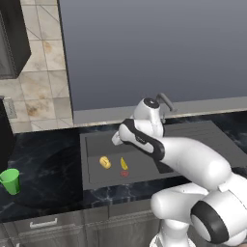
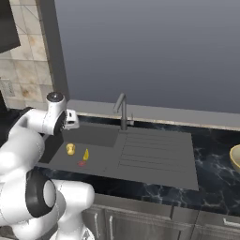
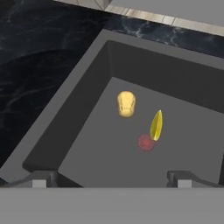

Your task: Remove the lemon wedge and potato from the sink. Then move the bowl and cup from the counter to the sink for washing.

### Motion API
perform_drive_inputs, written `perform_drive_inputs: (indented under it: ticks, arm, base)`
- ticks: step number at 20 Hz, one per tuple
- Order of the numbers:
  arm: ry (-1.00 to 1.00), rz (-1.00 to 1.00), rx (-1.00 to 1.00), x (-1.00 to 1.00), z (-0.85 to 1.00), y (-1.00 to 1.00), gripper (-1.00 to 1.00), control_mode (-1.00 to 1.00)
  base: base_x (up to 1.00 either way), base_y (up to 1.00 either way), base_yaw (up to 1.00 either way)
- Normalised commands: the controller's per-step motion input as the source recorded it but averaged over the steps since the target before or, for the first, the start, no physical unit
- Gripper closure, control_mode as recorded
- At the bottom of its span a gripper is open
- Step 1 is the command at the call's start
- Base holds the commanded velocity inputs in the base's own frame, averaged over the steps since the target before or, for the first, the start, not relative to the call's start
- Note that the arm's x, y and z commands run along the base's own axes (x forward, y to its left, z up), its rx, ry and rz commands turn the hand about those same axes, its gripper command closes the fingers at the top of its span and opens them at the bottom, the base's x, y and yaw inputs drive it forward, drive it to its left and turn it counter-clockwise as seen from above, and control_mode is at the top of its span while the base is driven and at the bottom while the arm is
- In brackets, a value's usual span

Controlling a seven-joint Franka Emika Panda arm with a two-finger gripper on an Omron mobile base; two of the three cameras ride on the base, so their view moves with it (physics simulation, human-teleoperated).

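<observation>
1. I see the dark marble table [image 1: 43, 178] running along the wall, with the sink [image 1: 94, 176] sunk into it and the faucet [image 2: 122, 110] at its back edge.
2. The bowl [image 2: 236, 157] sits on the table far right of the sink, just its rim showing in the right base view.
3. My gripper [image 3: 111, 178] hangs above the basin's near edge, jaws spread wide, holding nothing.
4. The cup [image 1: 10, 181] stands upright on the table, well left of the sink.
5. The potato [image 3: 126, 104] lies on the basin floor, below the gripper and apart from it.
6. The lemon wedge [image 3: 156, 125] lies just beside the potato, its tip touching the red drain [image 3: 145, 142].
</observation>
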Motion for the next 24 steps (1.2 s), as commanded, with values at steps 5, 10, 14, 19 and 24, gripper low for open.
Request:
perform_drive_inputs:
  ticks: [5,10,14,19,24]
  arm:
    - [0.0,0.0,0.0,0.08,-0.12,0.0,-1.0,-1.0]
    - [0.0,0.0,0.0,0.05,-0.14,0.0,-1.0,-1.0]
    - [0.0,0.0,0.0,0.03,-0.15,0.0,-1.0,-1.0]
    - [0.0,0.0,0.0,0.04,-0.16,0.0,-1.0,-1.0]
    - [0.0,0.0,0.0,0.07,-0.17,0.0,-1.0,-1.0]
  base:
    - [0.0,0.0,0.0]
    - [0.0,0.0,0.0]
    - [0.0,0.0,0.0]
    - [0.0,0.0,0.0]
    - [0.0,0.0,0.0]
